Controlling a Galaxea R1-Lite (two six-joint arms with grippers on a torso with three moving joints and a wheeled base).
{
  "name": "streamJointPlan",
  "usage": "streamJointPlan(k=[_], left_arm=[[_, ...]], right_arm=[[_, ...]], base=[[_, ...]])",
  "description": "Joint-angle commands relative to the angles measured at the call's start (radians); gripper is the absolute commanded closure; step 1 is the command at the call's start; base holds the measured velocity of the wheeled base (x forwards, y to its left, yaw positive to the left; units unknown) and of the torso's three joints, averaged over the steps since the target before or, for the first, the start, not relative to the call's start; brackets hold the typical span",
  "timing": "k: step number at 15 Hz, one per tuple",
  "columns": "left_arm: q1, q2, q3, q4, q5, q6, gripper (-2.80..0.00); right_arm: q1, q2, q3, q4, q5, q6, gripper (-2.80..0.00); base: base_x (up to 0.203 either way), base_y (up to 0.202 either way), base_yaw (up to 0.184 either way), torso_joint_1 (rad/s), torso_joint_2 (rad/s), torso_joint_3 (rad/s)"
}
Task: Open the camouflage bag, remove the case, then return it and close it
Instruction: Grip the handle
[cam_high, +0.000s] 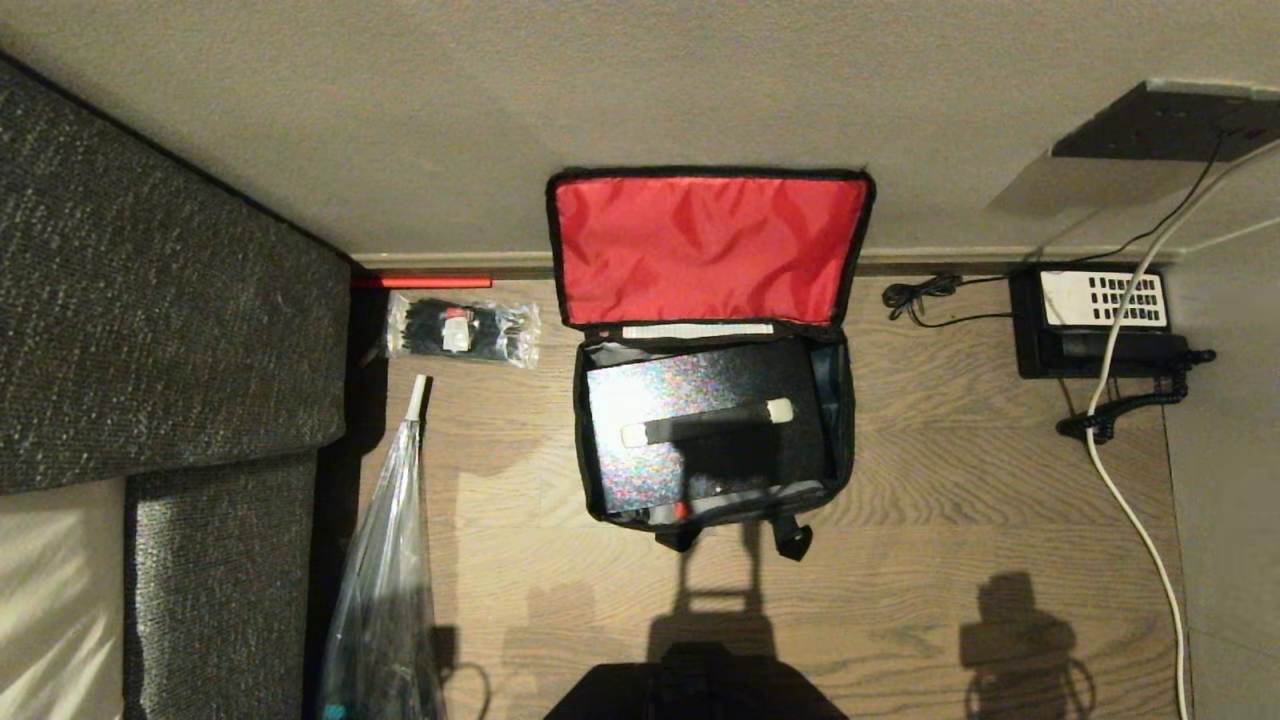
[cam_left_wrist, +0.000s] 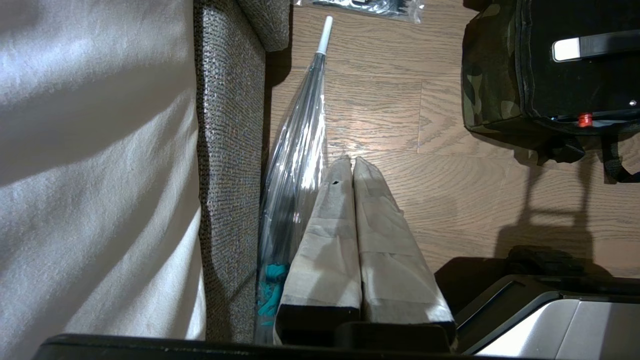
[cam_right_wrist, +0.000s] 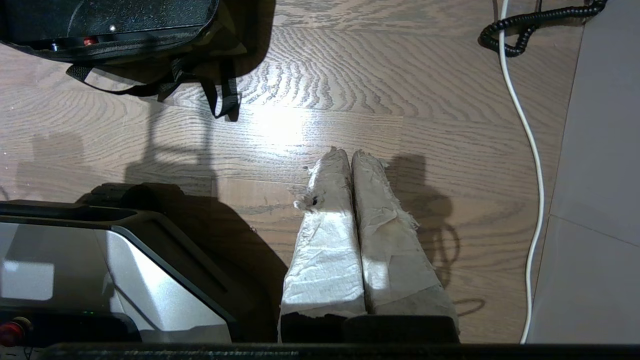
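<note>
Head cam looks straight down on the camouflage bag (cam_high: 712, 345) on the wooden floor (cam_high: 950, 520). My wrist cams face down from low beside my base, left and right; both catch the bag's near edge.

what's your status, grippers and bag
Left gripper and right gripper shut, empty, hanging over the floor. Camouflage bag open, lid back against the wall, case inside. Nothing blocking the bag.

Bag (cam_high: 840, 420) on the floor, lid (cam_high: 705, 250) flung back against the wall, red lining showing. Black case (cam_high: 700, 440) lies flat inside, handle (cam_high: 705, 422) uppermost, pale ends visible.
</note>
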Motion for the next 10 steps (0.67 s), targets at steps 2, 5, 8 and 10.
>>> streamJointPlan(k=[2,5,8,10], left_arm=[[-0.001,-0.002,0.002,0.000,0.000,-0.002,0.00],[0.001,-0.002,0.002,0.000,0.002,-0.005,0.00],[-0.001,-0.002,0.002,0.000,0.003,0.002,0.00],[0.001,-0.002,0.002,0.008,0.005,0.004,0.00]], right_arm=[[0.001,0.006,0.000,0.001,0.001,-0.001,0.00],[0.001,0.006,0.000,0.001,0.001,-0.001,0.00],[0.001,0.006,0.000,0.001,0.001,-0.001,0.00],[0.001,0.006,0.000,0.001,0.001,-0.001,0.00]], base=[[0.000,0.000,0.000,0.000,0.00,0.000],[0.000,0.000,0.000,0.002,0.00,0.113],[0.000,0.000,0.000,0.003,0.00,0.132],[0.000,0.000,0.000,0.000,0.00,0.042]])
